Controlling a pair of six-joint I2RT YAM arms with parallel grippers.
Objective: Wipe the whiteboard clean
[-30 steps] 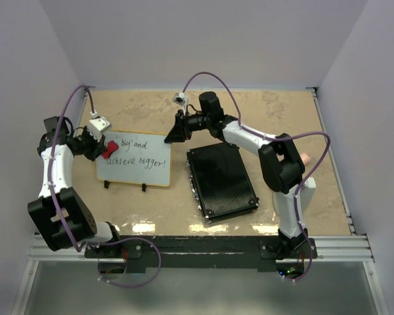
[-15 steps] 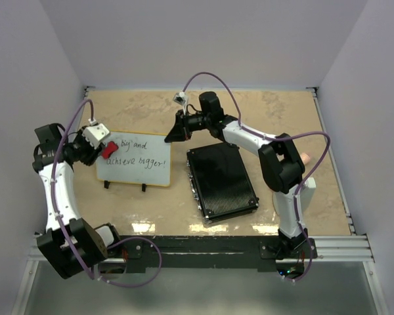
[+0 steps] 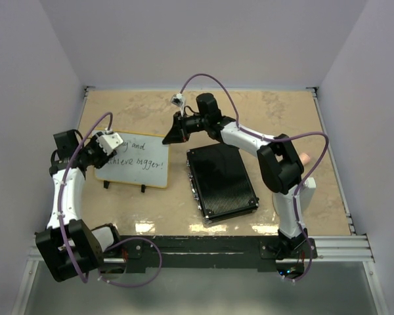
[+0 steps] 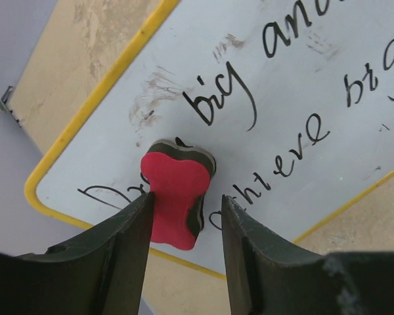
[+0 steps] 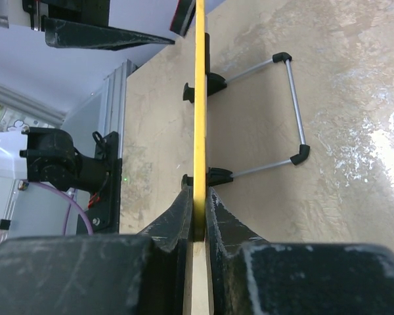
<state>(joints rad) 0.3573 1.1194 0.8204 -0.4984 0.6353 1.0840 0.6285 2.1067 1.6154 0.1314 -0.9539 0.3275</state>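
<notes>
Nearest, black ribbed case [image 3: 221, 180] lay just right of whiteboard [image 3: 139, 164], not touching it. Whiteboard stood propped on its feet, black writing over most of face, faint smears at upper left. At whiteboard's left end, left gripper [image 4: 186, 199] straddled red eraser [image 4: 176, 190] lying on face; thin gap showed beside one finger, so jaws looked released, not clenched. At whiteboard's upper right corner, right gripper [image 5: 197, 197] pinched frame edge. Judged best: close firmly on eraser, keep pad flat, sweep along lines, press lightly against right gripper's hold.

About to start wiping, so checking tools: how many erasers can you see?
1. The red eraser rests against the whiteboard near its left end, between the left gripper's open fingers. Others may be hidden.
</notes>
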